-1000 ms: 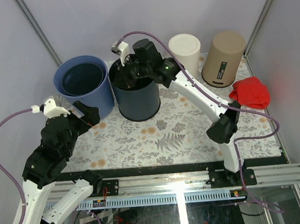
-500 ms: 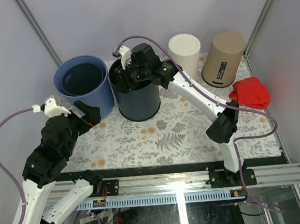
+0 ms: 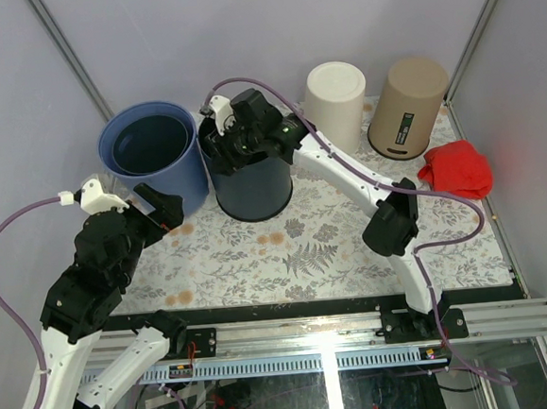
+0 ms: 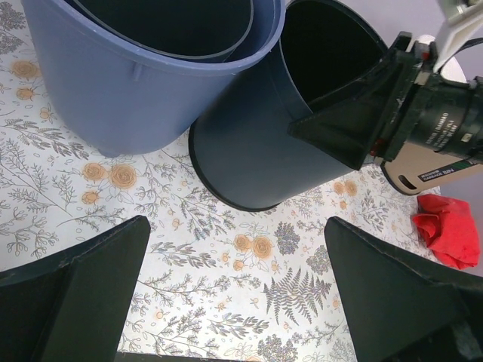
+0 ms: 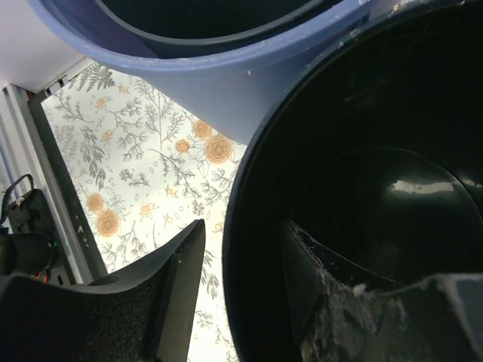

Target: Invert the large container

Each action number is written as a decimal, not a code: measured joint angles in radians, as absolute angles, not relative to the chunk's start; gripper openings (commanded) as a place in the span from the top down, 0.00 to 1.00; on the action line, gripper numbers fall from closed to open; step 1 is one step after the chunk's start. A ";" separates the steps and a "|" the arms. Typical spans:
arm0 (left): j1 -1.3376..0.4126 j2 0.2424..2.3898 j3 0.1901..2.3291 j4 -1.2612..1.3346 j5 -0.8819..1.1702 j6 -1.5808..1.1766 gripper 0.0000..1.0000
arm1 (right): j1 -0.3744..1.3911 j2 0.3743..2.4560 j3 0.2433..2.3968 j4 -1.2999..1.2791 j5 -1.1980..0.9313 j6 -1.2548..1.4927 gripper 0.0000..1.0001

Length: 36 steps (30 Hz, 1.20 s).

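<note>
A large dark navy container (image 3: 253,182) stands upright on the flowered mat, mouth up and empty (image 5: 377,188). My right gripper (image 3: 223,142) hangs over its left rim. Its jaws straddle the rim (image 5: 243,226), one finger (image 5: 177,279) outside and the other (image 5: 317,271) inside. The jaws are open, with a gap showing on the outer side. My left gripper (image 3: 165,208) is wide open high over the mat (image 4: 236,220), in front of the navy container (image 4: 249,151), and holds nothing.
A wider light-blue tub (image 3: 152,162) with a dark container nested inside touches the navy one on its left. An upturned cream container (image 3: 338,93), an upturned tan one (image 3: 408,107) and a red cloth (image 3: 458,171) sit at the back right.
My right gripper has opened from shut, come down over the navy container's rim and shifted slightly left. The container still stands upright. The left arm has not moved.
</note>
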State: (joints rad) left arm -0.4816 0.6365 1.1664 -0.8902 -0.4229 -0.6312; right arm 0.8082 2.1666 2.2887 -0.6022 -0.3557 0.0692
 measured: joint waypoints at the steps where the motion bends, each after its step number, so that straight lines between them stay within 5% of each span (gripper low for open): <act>1: -0.482 0.637 1.166 -0.890 -0.423 -0.631 0.00 | 0.808 2.175 2.291 -0.605 -0.351 0.063 0.49; 11: -0.482 0.640 1.166 -0.891 -0.423 -0.631 0.00 | 0.810 2.212 2.321 -0.612 -0.333 0.009 1.00; 31: -0.482 0.647 1.161 -0.882 -0.421 -0.631 0.00 | 0.761 2.052 2.241 -0.612 -0.323 0.190 1.00; 36: -0.482 0.651 1.140 -0.865 -0.406 -0.631 0.00 | 0.701 1.910 2.037 -0.503 -0.407 0.360 1.00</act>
